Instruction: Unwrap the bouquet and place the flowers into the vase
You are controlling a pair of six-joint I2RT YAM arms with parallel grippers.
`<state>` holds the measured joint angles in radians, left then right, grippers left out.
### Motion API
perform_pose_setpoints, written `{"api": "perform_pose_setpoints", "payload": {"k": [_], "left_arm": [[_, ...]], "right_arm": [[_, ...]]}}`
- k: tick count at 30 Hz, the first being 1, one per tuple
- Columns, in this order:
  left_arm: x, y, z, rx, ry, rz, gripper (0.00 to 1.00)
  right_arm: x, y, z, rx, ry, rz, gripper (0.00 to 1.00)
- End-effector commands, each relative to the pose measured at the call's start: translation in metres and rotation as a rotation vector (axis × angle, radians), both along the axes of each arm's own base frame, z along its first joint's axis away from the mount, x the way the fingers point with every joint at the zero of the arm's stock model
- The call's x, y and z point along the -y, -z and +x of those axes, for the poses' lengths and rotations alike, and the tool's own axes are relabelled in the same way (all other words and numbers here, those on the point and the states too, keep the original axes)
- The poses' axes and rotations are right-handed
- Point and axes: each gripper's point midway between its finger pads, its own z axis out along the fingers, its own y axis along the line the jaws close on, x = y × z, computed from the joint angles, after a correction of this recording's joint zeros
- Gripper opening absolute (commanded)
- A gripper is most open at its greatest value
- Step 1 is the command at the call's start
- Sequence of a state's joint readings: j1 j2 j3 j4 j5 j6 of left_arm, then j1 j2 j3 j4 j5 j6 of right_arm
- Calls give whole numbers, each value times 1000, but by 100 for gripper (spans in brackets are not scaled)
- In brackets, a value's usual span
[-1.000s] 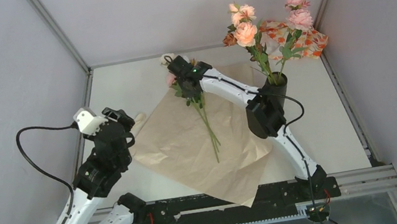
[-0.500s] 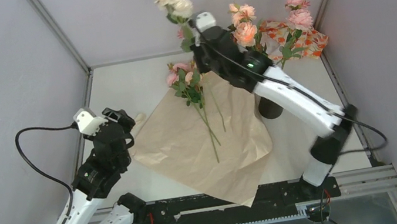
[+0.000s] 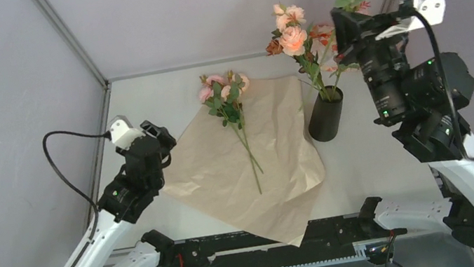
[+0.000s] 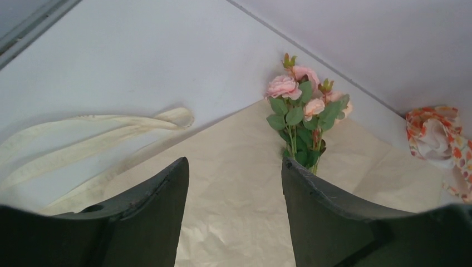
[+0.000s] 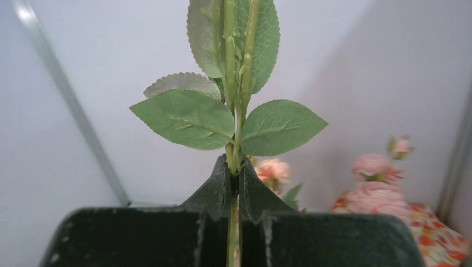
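Black left gripper [image 4: 234, 164], jaws apart and empty, leans low beside the kraft paper [image 3: 281, 162]. Pink flowers [image 3: 223, 95] lie on it; others stand in the vase [image 3: 326, 116]. Raised high, the right gripper [image 5: 234, 168] clamps a leafy stem [image 5: 230, 67].

Right fingers [image 5: 214, 192] clamped, held high; left fingers [image 4: 147, 222] spread, low.

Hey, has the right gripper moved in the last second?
Yes. The right gripper, shut on a flower stem, has swung from over the kraft paper, left of the vase, up to the vase's right.
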<state>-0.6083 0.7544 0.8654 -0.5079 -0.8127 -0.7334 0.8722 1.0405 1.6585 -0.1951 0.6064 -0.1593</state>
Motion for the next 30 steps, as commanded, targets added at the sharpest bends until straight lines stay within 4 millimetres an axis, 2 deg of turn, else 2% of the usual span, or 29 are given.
{"api": "perform_pose_setpoints", "payload": {"k": [1,5,9,19,25,30], "left_arm": [[26,-12,14,20,94,-50,66],[43,-9,22,-1,153,-57,66],[53,-8,26,2,188,-73,66],[76,-8,32,32,286,-115,67],[84,-4,35,19,313,-125,67],[85,-1,37,20,313,-125,67]], "right_arm": [[45,12,18,-13,262,-45,0],[80,35,38,-45,418,-65,0],[94,56,57,-81,468,-77,0],[109,87,94,-104,488,-49,0],[102,100,114,-111,452,-57,0],[98,113,120,-107,445,-81,0]]}}
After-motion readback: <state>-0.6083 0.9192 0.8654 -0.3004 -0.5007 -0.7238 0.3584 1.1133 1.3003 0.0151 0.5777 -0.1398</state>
